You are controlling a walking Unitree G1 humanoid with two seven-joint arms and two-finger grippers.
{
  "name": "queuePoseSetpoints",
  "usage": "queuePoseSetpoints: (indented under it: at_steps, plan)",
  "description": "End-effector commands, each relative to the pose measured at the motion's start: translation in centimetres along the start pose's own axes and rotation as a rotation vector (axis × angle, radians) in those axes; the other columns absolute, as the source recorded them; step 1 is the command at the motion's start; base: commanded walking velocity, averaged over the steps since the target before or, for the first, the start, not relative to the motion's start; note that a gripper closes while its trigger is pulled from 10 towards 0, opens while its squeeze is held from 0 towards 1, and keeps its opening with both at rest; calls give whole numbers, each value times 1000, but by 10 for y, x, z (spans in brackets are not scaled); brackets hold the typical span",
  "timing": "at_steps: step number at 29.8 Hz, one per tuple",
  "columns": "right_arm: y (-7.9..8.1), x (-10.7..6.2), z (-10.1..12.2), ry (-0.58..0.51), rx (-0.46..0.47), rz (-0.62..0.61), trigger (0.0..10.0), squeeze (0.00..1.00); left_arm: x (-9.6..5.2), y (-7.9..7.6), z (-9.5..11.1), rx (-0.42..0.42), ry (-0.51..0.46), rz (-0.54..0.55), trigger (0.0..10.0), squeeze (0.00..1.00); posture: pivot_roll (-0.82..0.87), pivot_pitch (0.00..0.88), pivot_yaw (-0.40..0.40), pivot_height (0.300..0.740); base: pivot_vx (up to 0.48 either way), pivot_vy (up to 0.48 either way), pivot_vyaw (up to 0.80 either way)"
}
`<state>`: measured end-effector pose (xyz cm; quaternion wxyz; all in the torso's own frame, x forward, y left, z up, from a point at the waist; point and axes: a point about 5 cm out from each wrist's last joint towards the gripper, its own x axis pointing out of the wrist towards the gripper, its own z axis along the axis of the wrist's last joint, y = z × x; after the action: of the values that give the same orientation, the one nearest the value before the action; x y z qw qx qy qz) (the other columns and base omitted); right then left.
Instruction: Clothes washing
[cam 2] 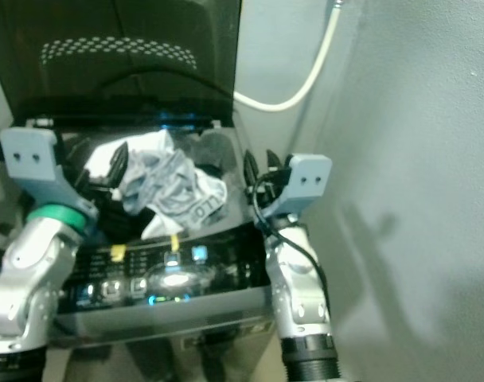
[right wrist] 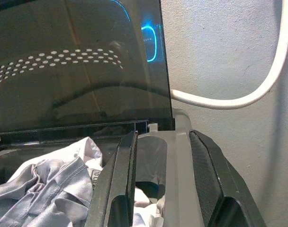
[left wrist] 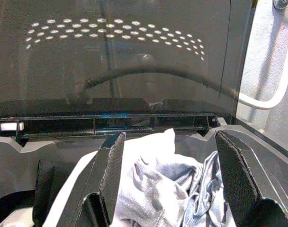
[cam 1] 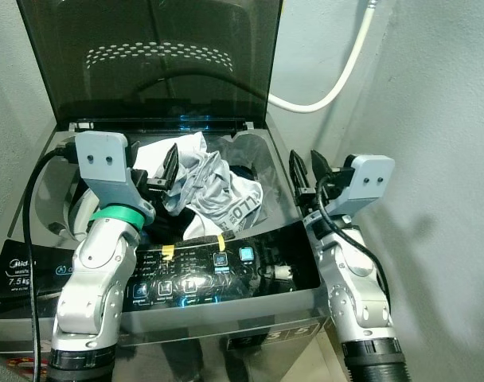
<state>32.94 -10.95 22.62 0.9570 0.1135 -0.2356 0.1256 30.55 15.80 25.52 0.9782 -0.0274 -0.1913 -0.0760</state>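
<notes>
Grey and white crumpled cloth, the clothes (cam 1: 210,187), is heaped in the mouth of the top-loading washing machine (cam 1: 35,199), bulging above the rim. The heap has no clear long axis; one fold with dark printed letters hangs toward the control panel (cam 1: 202,274) at the front. Dark fabric lies under the pale pieces on the robot's left side of the tub.

The smoked lid (cam 1: 146,56) stands raised at the back, nearly upright, with a band of pale dots reflected across it. The left gripper (cam 1: 164,177) hovers over the left part of the heap, its fingers pointing toward the lid; the left wrist view shows the two fingers (left wrist: 111,175) spread wide with the pale cloth lying between and below them, nothing clamped. The right gripper (cam 1: 308,169) sits over the machine's right edge, also pointing toward the back wall; the right wrist view shows its fingers (right wrist: 122,179) parted, one over the tub side, one beyond the grey rim, holding nothing.

The head views alone show the lit panel with blue indicators, small yellow tape tabs (cam 1: 167,251) and a brand sticker at the left corner. A white hose (cam 1: 337,76) curves down the grey wall (cam 1: 433,159) behind the machine, and a black cable (cam 1: 31,239) loops along the left arm.
</notes>
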Motion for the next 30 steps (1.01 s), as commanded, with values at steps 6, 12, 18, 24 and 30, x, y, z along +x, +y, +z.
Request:
queuePoseSetpoints:
  at_steps: [6, 12, 18, 24, 30]
  plan:
    - [1, 0, -2, 16, 3, 7, 10000, 0, -1, -2, -1, 5, -2, -6, 10000, 0, 42, 37, 0, 740, 0, 0, 0]
    - [1, 0, -3, 16, 3, 10, 10000, 0, -2, -2, -1, 5, -2, -7, 10000, 0, 42, 34, -3, 740, 0, 0, 0]
    - [1, 1, -2, 14, 2, 13, 10000, 0, -1, -2, -2, 5, -3, -10, 10000, 0, 40, 30, -3, 740, 0, 0, 0]
    - [1, 1, -2, 14, 0, 14, 10000, 0, 0, -2, -1, 5, -5, -11, 10000, 0, 40, 30, -3, 740, 0, 0, 0]
    - [0, 1, -2, 14, -1, 15, 10000, 0, 0, -3, -1, 4, -6, -11, 10000, 0, 33, 25, -3, 740, 0, 0, 0]
